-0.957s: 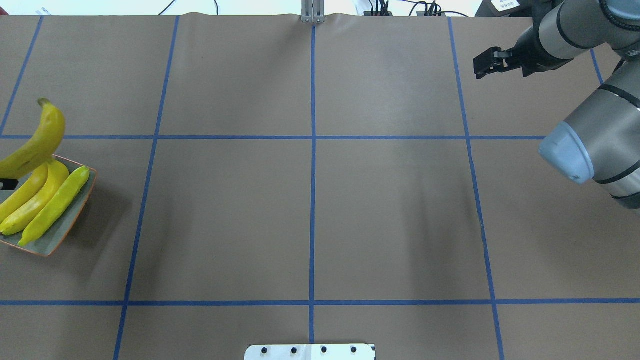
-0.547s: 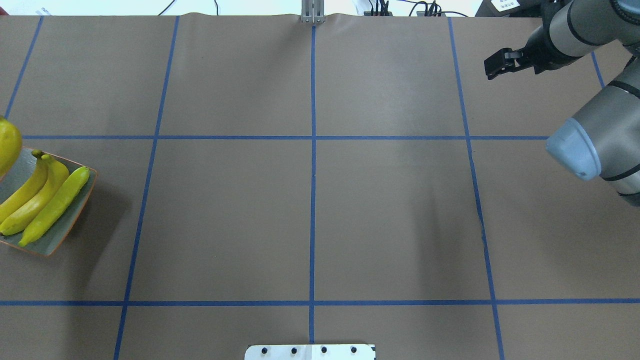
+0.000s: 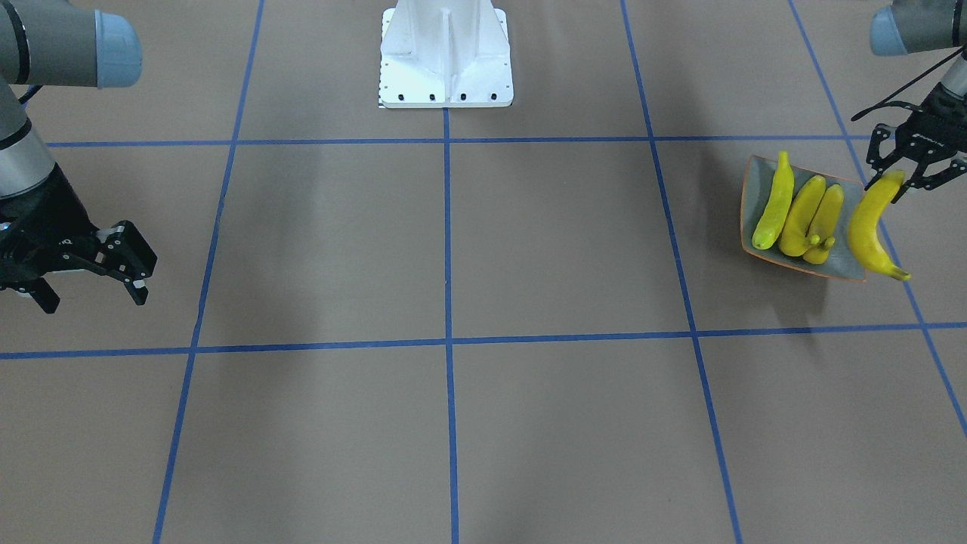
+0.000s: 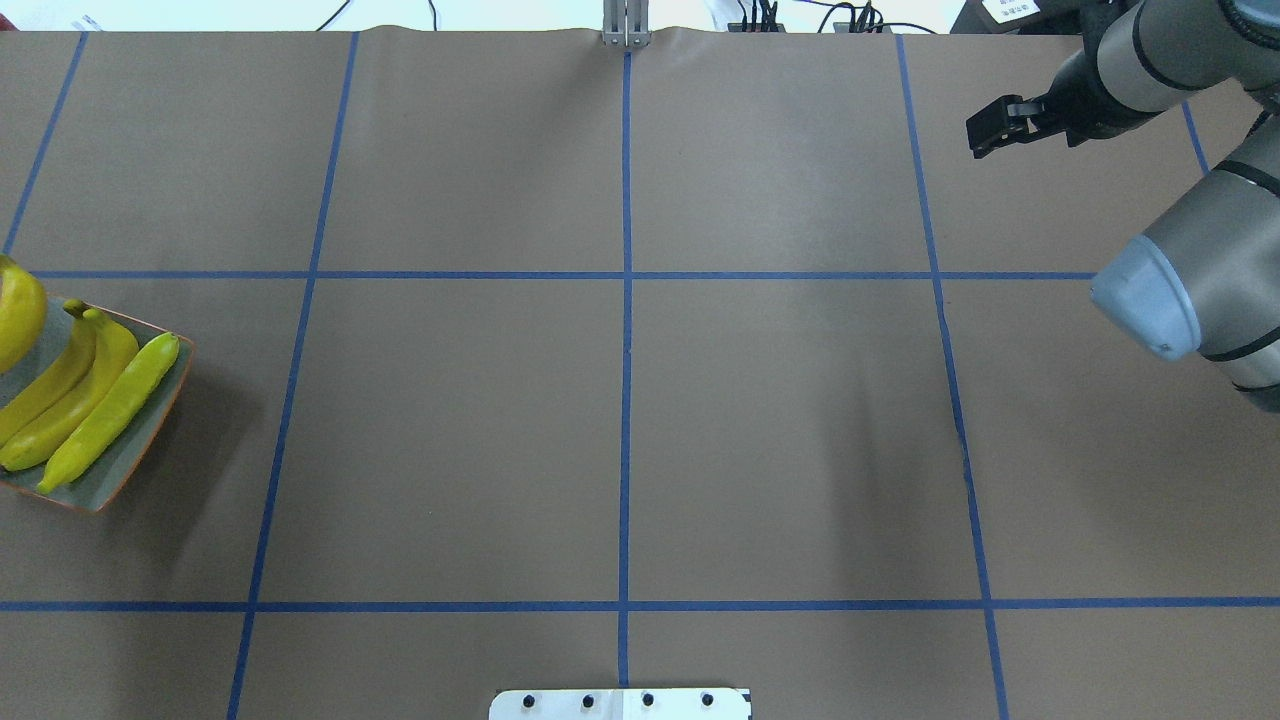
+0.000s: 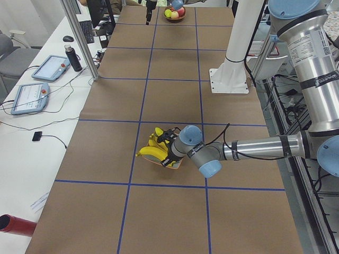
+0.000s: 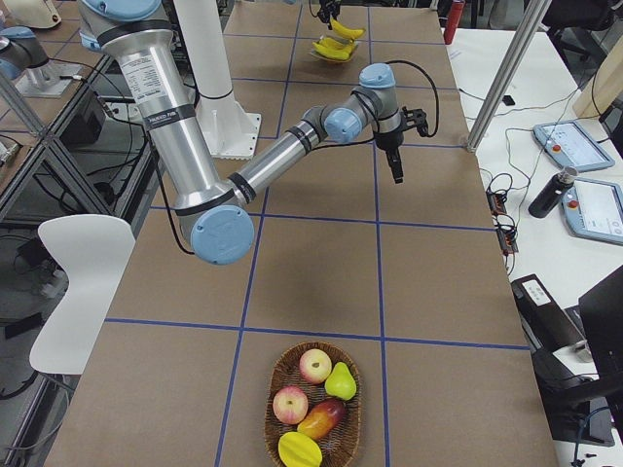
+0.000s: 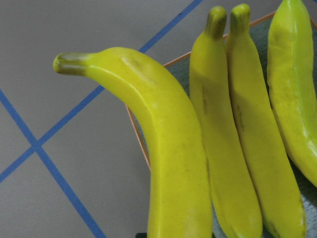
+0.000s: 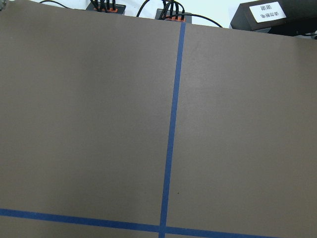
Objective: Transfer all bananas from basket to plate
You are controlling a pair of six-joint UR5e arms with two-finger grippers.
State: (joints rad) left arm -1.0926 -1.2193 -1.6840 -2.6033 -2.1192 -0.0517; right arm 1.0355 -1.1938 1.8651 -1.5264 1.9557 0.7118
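Yellow banana (image 3: 867, 227), seemingly pinched by our left gripper (image 3: 897, 181), overhangs the plate's (image 3: 744, 205) rim; our right gripper (image 3: 92, 298) gapes, well apart.

nothing can be read for certain. a white label (image 8: 266, 11) on a black box (image 8: 297, 25), at one o'clock in the right wrist view, bears dark print too blurred to make out.
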